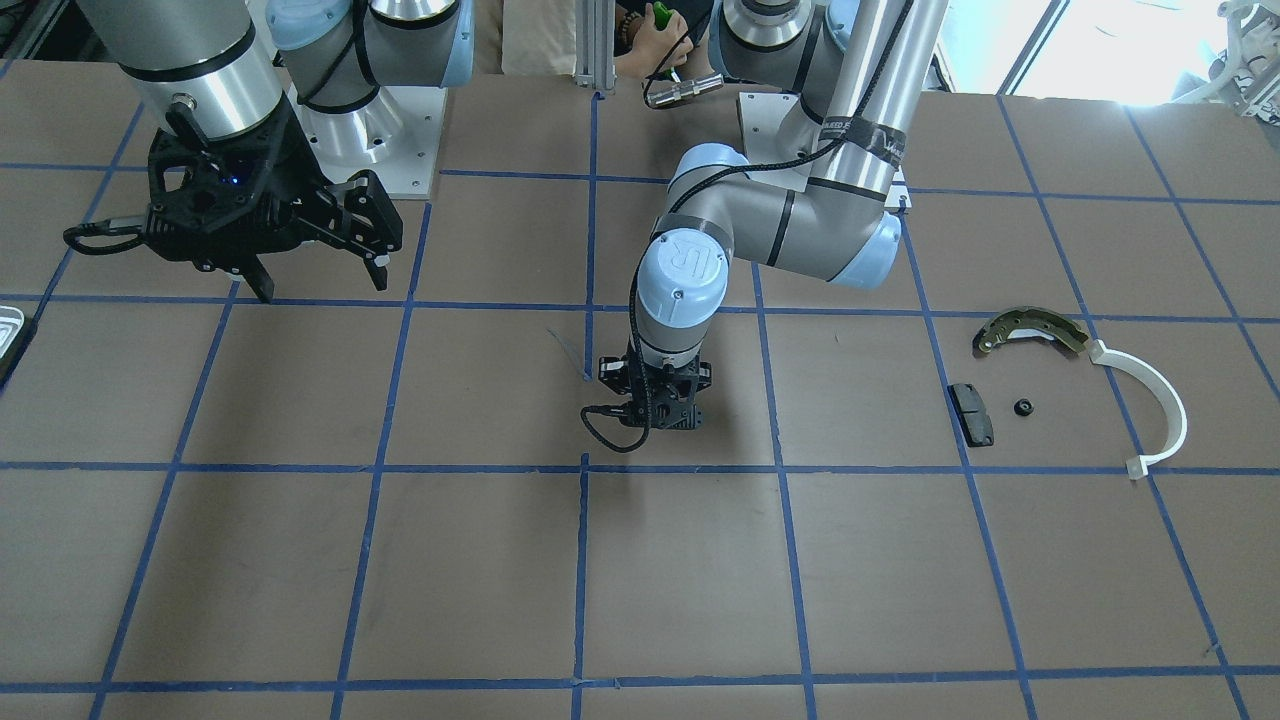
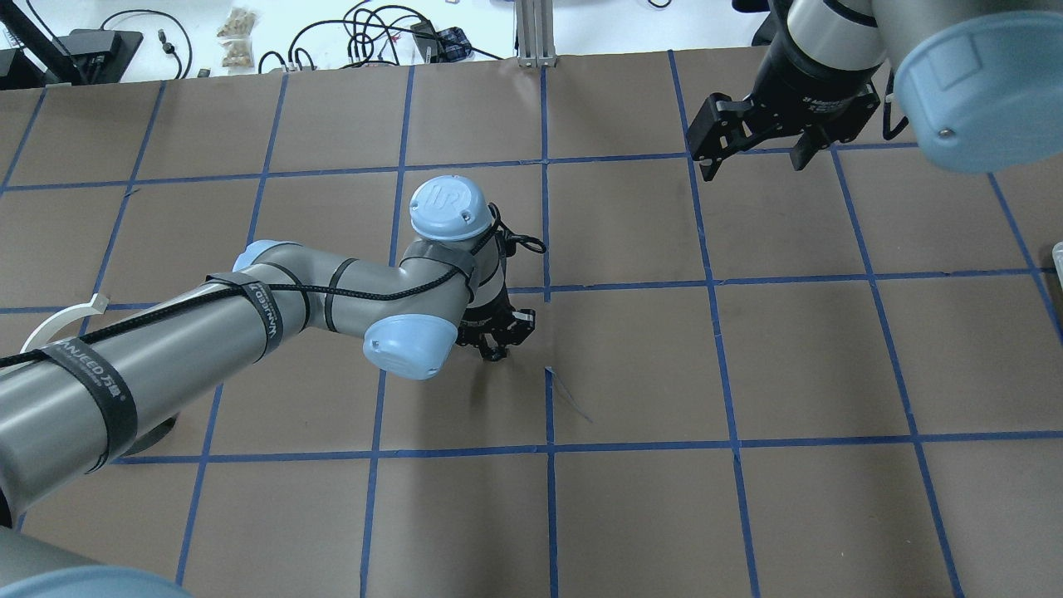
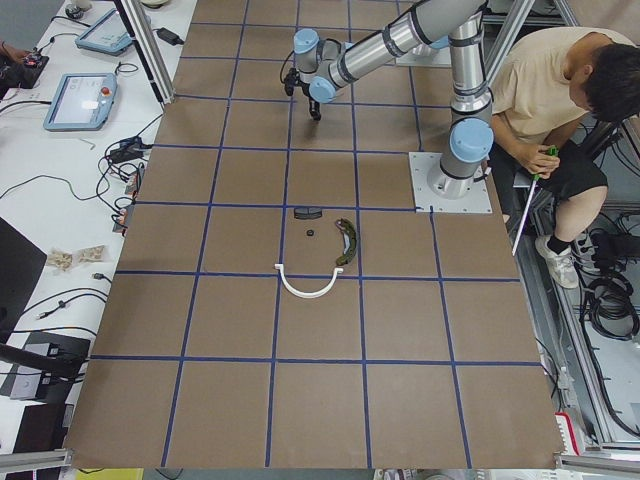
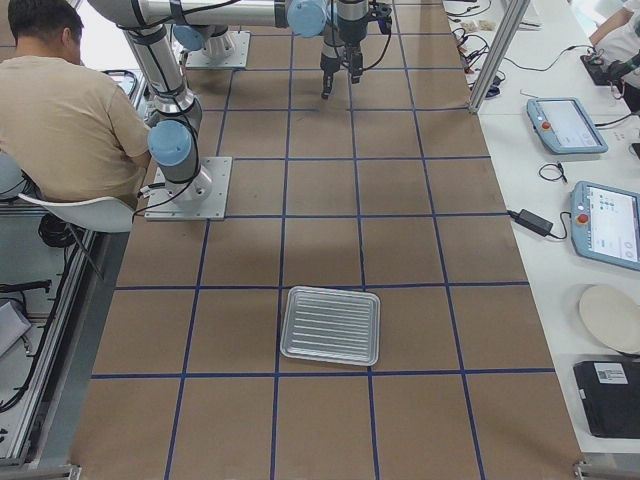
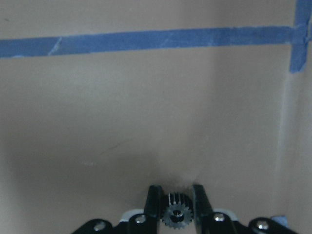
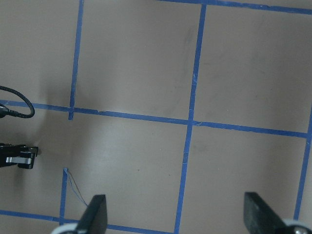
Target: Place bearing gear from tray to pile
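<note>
Brown taped table [image 1: 300, 560]: left hand [image 2: 496, 353] points straight down pinching bearing gear [image 5: 177, 214]; right hand [image 2: 754, 166] hovers spread.

The bearing gear [image 5: 176, 217] is sitting between the fingers [image 5: 155, 200] of the left end effector [image 5: 176, 191], over the middle of the bench [image 1: 480, 570]. Well apart on the robot's left of it, the pile is lying: the pad [image 1: 971, 413] nearest, a round part [image 1: 1023, 407] just beside, the brake shoe [image 1: 1030, 330] and the arc [image 1: 1160, 400] beyond. The tray [image 4: 331, 325] is lying well apart on its opposite side, with the right end effector [image 1: 322, 290] hanging between them.
</note>
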